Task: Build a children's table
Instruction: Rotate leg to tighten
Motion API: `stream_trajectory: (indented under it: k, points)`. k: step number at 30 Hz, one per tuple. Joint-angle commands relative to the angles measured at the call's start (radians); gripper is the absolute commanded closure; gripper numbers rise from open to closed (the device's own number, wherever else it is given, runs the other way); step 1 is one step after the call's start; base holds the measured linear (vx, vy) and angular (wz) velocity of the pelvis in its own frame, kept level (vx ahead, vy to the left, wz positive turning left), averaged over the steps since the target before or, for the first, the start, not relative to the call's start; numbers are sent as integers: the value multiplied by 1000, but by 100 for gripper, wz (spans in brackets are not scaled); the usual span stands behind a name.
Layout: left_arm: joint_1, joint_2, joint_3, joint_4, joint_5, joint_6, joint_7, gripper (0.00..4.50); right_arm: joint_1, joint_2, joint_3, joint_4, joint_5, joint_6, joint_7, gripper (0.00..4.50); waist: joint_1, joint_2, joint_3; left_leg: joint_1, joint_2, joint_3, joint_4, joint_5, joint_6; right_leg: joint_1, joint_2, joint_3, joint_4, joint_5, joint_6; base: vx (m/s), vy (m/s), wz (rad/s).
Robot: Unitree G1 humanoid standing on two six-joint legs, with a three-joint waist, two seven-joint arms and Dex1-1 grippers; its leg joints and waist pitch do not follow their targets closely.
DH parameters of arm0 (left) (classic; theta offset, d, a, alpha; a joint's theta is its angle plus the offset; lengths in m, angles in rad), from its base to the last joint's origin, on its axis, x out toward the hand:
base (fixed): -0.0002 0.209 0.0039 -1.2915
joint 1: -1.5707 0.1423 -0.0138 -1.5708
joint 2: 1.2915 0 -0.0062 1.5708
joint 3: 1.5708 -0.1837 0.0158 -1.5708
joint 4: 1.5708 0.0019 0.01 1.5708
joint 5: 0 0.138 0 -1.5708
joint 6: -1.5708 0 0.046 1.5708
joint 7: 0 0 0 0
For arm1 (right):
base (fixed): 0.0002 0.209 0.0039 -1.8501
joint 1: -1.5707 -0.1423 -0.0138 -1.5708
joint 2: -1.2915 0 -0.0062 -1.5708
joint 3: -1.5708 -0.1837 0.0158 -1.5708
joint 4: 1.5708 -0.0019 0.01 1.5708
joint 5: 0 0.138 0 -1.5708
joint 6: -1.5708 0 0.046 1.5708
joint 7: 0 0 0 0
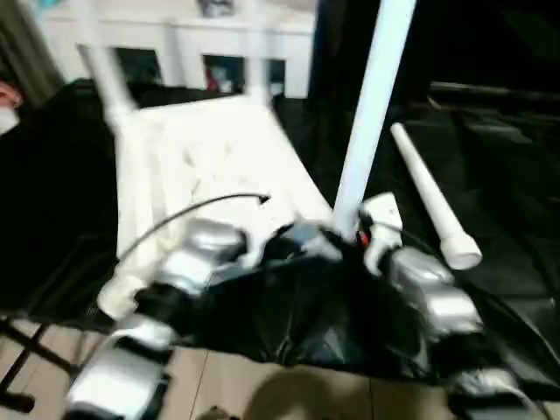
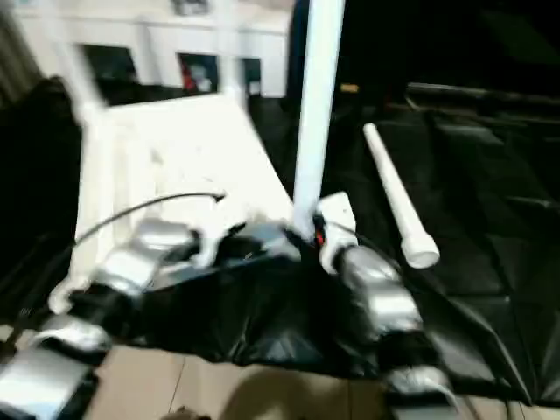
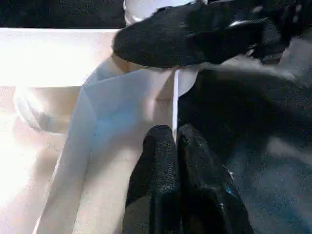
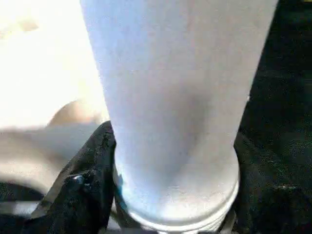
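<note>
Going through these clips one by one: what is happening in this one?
A humanoid robot is assembling a small white table. The tabletop lies upside down on a black-sheeted table. The right gripper clasps an upright leg near its base, at the tabletop's near corner. The left gripper, shut, is at the tabletop's edge beside it. Two legs already stand at the far corners, and a spare leg lies on the sheet.
</note>
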Motion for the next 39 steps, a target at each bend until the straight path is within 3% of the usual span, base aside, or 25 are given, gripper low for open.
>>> stream_trajectory:
  k: [1, 2, 5, 8, 11, 16, 19, 22, 27, 32, 33, 39]
  points:
    - [-35, -58, -2, -36, -32, -20, 16, 450, 2, 63, 58, 38, -9, -17, 17, 175, 5, -1, -74, 8, 51, -28, -60, -136, 42, 57, -94, 53, -67, -135, -208, 0, 0, 0]
    - [-33, -60, -4, -38, -32, -20, 12, 450, 2, 69, 54, 37, -2, -22, 28, 119, 5, -1, -74, 7, 51, -28, -60, -126, 56, 59, -94, 52, -65, -109, -214, 0, 0, 0]
    - [-25, -54, -13, -52, -37, -27, -23, 450, 7, 73, 47, 19, 24, -22, 79, 99, 4, 0, -71, 8, 52, -27, -61, -142, 70, 58, -94, 52, -67, -116, -221, 0, 0, 0]
    - [-6, -26, -24, -80, -51, -33, -86, 450, 11, 42, 63, 0, 21, -30, 132, 60, 1, -1, -67, 10, 54, -28, -64, -173, 60, 59, -95, 52, -73, -175, -212, 0, 0, 0]
    - [2, -11, -30, -92, -56, -37, -117, 450, 12, 23, 65, -6, 33, -31, 169, 60, 3, 1, -69, 12, 57, -28, -64, -174, 60, 57, -97, 54, -73, -173, -215, 0, 0, 0]
    - [31, 73, -58, -133, -73, -48, -273, 450, 36, -85, 96, -60, 70, -13, 397, 60, 9, 1, -71, 10, 58, -28, -61, -149, 81, 61, -95, 53, -62, -107, -234, 0, 0, 0]
    - [34, 94, -60, -137, -76, -50, -314, 450, 48, -116, 110, -87, 80, 0, 482, 60, 17, 2, -68, 10, 61, -26, -61, -158, 84, 59, -95, 52, -65, -135, -230, 0, 0, 0]
    - [37, 147, -66, -137, -80, -65, -396, 450, 84, -204, 158, -180, 126, 52, 686, 60, 31, -1, -65, 16, 62, -25, -62, -182, 73, 57, -92, 52, -71, -194, -214, 0, 0, 0]
    - [31, 198, -75, -132, -91, -76, -481, 450, 110, -288, 211, -262, 174, 88, 872, 60, 50, -1, -66, 14, 66, -26, -62, -180, 74, 52, -95, 52, -69, -210, -204, 0, 0, 0]
    - [26, 220, -82, -127, -89, -85, -516, 450, 112, -307, 231, -272, 157, 89, 919, 60, 58, -3, -67, 14, 65, -27, -62, -179, 59, 50, -99, 53, -70, -234, -196, 0, 0, 0]
    - [24, 231, -84, -121, -86, -93, -529, 450, 111, -313, 245, -273, 145, 88, 930, 87, 58, -3, -67, 14, 64, -28, -62, -178, 56, 49, -98, 52, -70, -234, -194, 0, 0, 0]
    - [22, 239, -82, -114, -89, -102, -532, 450, 126, -321, 275, -291, 132, 90, 927, 123, 59, -3, -68, 14, 64, -27, -62, -176, 53, 49, -98, 53, -70, -239, -189, 0, 0, 0]
